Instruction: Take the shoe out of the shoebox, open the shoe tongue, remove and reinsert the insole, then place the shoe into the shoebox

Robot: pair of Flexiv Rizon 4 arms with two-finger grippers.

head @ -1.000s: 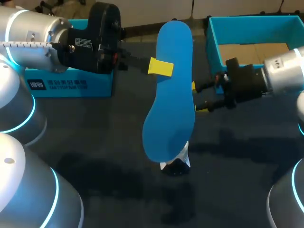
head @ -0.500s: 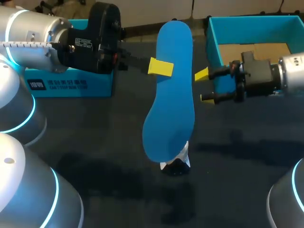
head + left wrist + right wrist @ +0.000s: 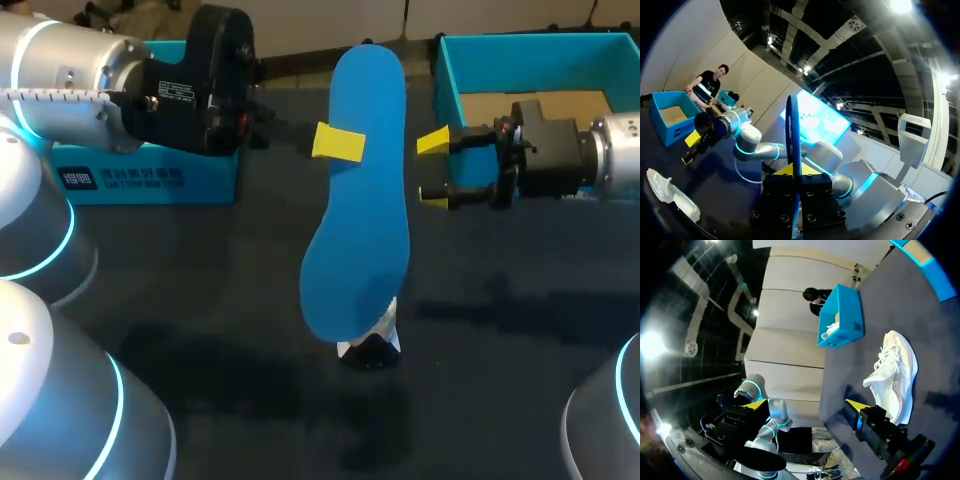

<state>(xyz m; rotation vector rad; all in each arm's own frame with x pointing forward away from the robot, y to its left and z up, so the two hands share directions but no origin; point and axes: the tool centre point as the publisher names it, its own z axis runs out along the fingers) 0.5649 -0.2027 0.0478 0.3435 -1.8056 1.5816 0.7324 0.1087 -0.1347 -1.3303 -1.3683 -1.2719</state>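
- Dark, matte table point(image 3: 230, 300) lies under both arms.
- insole point(image 3: 360, 230): flat, smooth, bright blue, foot-shaped, with a rounded toe and heel. It stands nearly upright and off the table, one end raised above the left gripper and the wider end hanging below it.
- left gripper point(image 3: 340, 142): clamped on the insole at the narrow waist. One yellow tip lies flat on the near face and the other finger is hidden behind the sheet. In the left wrist view the insole shows edge-on as a thin blue blade rising between the fingers.
- shoe point(image 3: 892, 372): white, with a knit-look upper, laces and a thick pale sole. It stands upright on the table, below the held insole and beside the right gripper. From the head view the insole covers almost all of it, leaving only a pale scrap.
- right gripper point(image 3: 432, 170): jaws spread wide with nothing between them, just beside the insole's edge and not touching it.
- shoebox point(image 3: 452, 95): teal walls and a brown card floor, close behind the right gripper's fingers; its right edge is cut off.
- second blue box point(image 3: 150, 180): behind the left arm, which largely blocks it from view.
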